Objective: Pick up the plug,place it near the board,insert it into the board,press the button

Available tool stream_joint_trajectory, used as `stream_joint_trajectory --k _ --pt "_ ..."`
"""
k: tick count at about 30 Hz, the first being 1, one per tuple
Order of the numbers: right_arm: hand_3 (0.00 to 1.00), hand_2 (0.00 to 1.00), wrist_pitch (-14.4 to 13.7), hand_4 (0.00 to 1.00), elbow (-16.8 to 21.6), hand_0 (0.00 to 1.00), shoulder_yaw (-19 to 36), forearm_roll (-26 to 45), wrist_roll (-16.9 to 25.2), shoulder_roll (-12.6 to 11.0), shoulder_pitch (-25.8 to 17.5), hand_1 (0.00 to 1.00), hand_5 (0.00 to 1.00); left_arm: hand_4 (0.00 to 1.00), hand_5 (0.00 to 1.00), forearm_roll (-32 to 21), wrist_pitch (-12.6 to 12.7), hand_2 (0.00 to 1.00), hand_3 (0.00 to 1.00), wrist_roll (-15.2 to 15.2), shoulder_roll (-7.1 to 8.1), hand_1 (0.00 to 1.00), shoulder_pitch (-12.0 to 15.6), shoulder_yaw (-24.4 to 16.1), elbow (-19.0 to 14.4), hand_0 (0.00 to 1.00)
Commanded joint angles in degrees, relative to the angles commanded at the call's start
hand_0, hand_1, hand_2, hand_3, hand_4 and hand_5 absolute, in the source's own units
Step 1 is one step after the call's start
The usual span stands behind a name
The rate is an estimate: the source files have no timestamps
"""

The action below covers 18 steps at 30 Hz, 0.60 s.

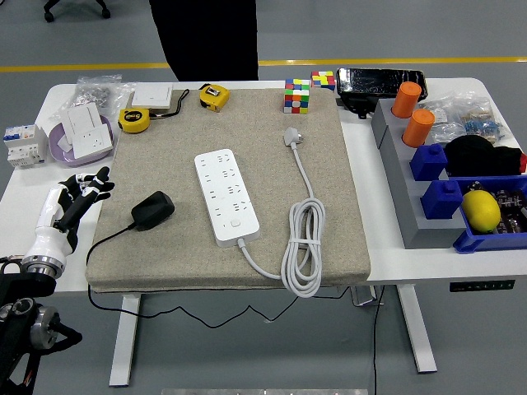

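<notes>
Head view: the left hand (72,197) hovers at the mat's (346,214) left edge, fingers half-closed, holding nothing. The black plug (153,209) lies just beside it, left of the white board (226,194) (cord trailing off the mat) — a careless reach could push it away.

A robotics lab or test workshop, from what I see on my feed.

I see a white height-adjustable table (387,276) on a grey industrial floor crossed by a yellow line (346,62) beyond its far edge. A beige mat (346,206) covers the middle; tape measures (132,120) and wall switches (89,132) sit at the far-left corner, blue parts bins (461,240) along the right edge, and an office chair base (76,8) stands behind.
</notes>
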Motion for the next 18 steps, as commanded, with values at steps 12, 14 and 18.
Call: stream_joint_trajectory --k 12,14,18 --pt "0.182 0.258 2.06 0.370 0.00 0.610 1.00 -1.81 -0.31 -0.02 0.18 0.355 0.162 0.866 0.532 -0.01 -0.12 0.498 0.500 0.07 0.04 0.593 -0.26 0.11 -0.05 0.640" --pt "0.173 0.280 2.15 0.341 0.00 0.616 0.87 -1.68 -0.25 0.03 0.14 0.385 0.141 0.867 0.539 0.00 -0.12 0.498 0.499 0.07 -0.01 0.593 -0.14 0.13 -0.12 0.639" --pt "0.173 0.280 2.15 0.341 0.00 0.616 0.72 -1.50 -0.28 0.07 0.09 0.385 0.141 0.867 0.539 0.05 -0.13 0.498 0.499 0.10 -0.04 0.593 0.05 0.22 -0.13 0.639"
